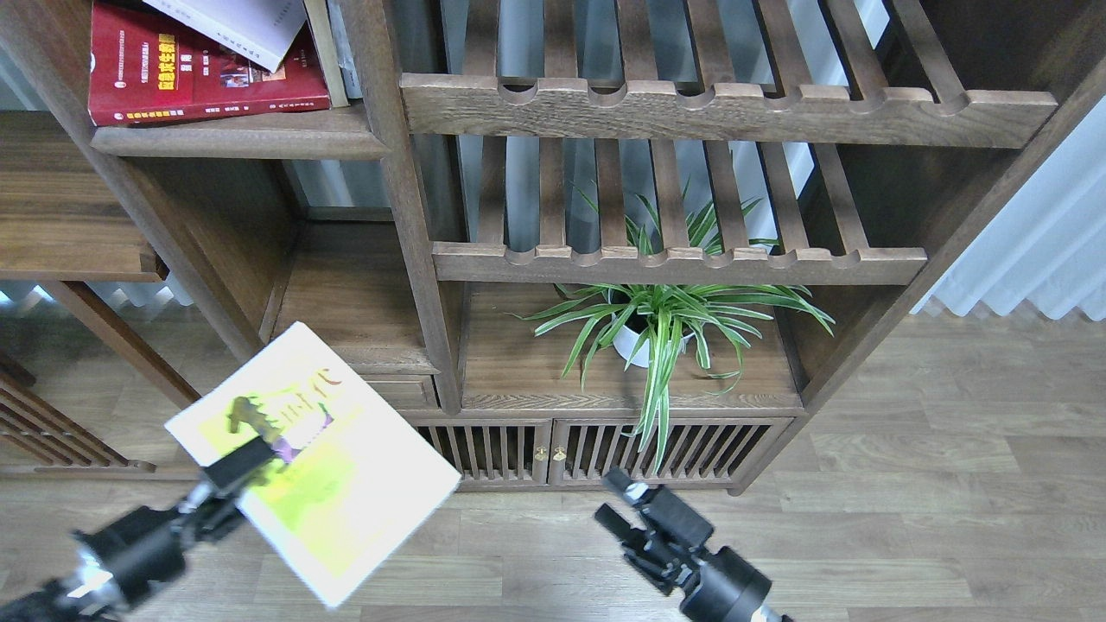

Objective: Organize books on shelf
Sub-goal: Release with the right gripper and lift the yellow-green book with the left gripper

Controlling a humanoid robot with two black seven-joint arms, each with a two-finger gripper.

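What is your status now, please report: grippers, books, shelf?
Left gripper shut on yellow-green book, held low, tilted. Right gripper open, empty. Red book and pale book already on shelf. Nothing in the way.

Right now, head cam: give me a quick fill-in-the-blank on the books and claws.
1. The left claw grips the ____ book.
2. The dark red book lies on the shelf under a ____ book.
3. The right claw holds ____.
4. The potted plant stands ____ the lower slatted rack.

Missing words: yellow-green; pale; nothing; below
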